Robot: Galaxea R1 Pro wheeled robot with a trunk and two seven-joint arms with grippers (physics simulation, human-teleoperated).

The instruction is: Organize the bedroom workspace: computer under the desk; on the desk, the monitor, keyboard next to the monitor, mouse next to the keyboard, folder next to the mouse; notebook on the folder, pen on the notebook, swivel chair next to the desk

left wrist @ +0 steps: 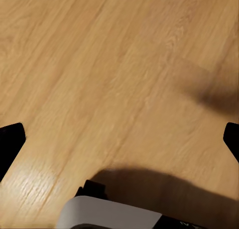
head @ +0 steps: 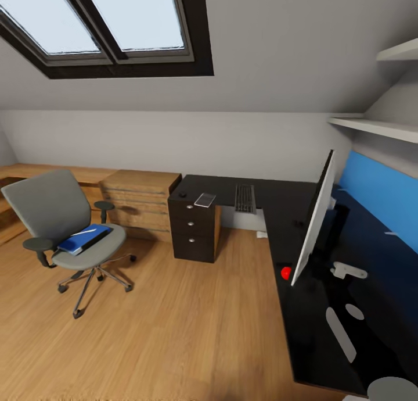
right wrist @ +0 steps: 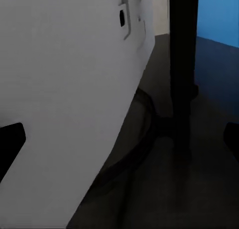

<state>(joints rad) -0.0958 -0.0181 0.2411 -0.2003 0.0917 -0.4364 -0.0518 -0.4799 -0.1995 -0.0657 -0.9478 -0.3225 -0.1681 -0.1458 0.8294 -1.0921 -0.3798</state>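
One grey swivel chair (head: 64, 224) stands on the wood floor (head: 174, 325), well left of the black L-shaped desk (head: 278, 206), carrying one blue folder (head: 84, 239) with one white pen (head: 87, 231) on top. One keyboard (head: 245, 198) and one monitor (head: 315, 216), seen edge-on, sit on the desk. Both grippers have fingers spread wide: the left gripper (left wrist: 119, 139) over bare floor, the right gripper (right wrist: 119, 139) close behind the monitor's stand (right wrist: 180, 74).

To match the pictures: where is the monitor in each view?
Head view: monitor right of centre, seen edge-on.
Right wrist view: its pale back, close up.
Left wrist view: looks at the wooden floor.
Shared landmark: blue back panel.
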